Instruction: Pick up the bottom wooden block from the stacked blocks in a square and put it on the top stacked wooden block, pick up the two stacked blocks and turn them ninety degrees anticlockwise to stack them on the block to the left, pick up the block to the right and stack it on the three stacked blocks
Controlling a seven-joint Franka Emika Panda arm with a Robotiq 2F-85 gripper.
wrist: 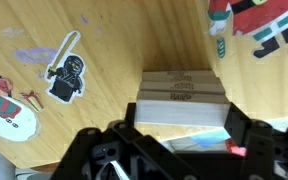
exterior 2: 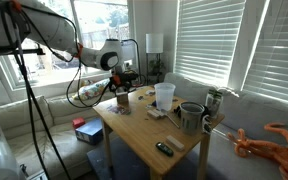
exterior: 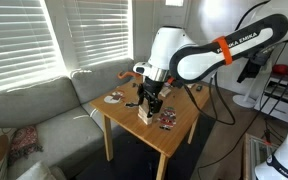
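You are holding the claw (wrist: 182, 130) lowered around the stacked blocks (wrist: 181, 92), which are sitting on the desk (wrist: 104, 45). Their long axis is running left to right across the claw's opening in the wrist view. The claw is closed on the stack

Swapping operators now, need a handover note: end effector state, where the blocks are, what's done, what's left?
End effector: closed on the stacked blocks, low over the table, with one finger on each side of them in the wrist view. It is in contact.
Blocks: one pale stack stands on the table near the stickers. The number of layers is not readable.
Done: some stacking, and the stack stands square.
Left: the stage is unclear. Count the layers, look for any loose block, then finish the stack.
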